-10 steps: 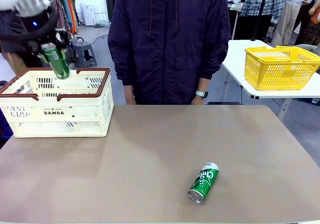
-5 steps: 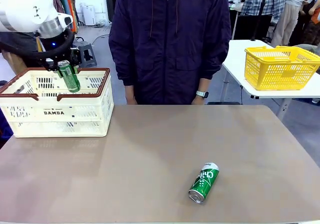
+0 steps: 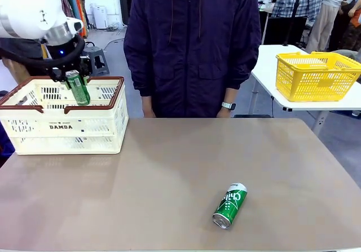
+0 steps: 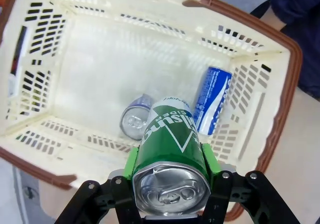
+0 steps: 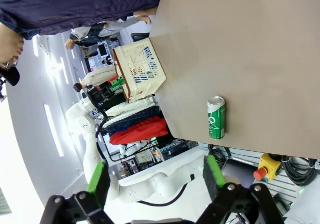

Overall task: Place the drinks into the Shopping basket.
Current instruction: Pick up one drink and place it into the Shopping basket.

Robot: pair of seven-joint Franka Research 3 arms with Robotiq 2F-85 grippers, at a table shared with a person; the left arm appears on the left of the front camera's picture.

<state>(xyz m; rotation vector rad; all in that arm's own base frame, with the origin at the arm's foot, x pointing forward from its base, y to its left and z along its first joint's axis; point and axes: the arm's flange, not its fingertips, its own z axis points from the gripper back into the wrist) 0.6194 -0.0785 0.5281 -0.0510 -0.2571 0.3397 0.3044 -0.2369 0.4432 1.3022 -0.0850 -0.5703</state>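
Observation:
My left gripper (image 3: 72,76) is shut on a green drink can (image 3: 78,88), holding it tilted over the cream Shopping basket (image 3: 62,127) at the table's far left. From the left wrist, the held green can (image 4: 169,144) sits between the green pads (image 4: 131,161) above the basket's floor. On the basket floor lie a blue-and-white can (image 4: 212,101) and another can (image 4: 136,118) with its silver top toward me. A second green can (image 3: 230,205) lies on its side at the table's near middle-right. My right gripper (image 5: 155,176) hangs open and holds nothing, off the table's edge from that can (image 5: 216,118).
A person in a dark jacket (image 3: 192,43) stands at the table's far edge, hands hanging down. A yellow mesh basket (image 3: 316,74) sits on a separate white table at the back right. The brown tabletop (image 3: 169,167) lies bare between basket and lying can.
My left gripper has carried the green can right and down, from above the basket's left part to lower over its middle. The lying can and the right arm have not moved.

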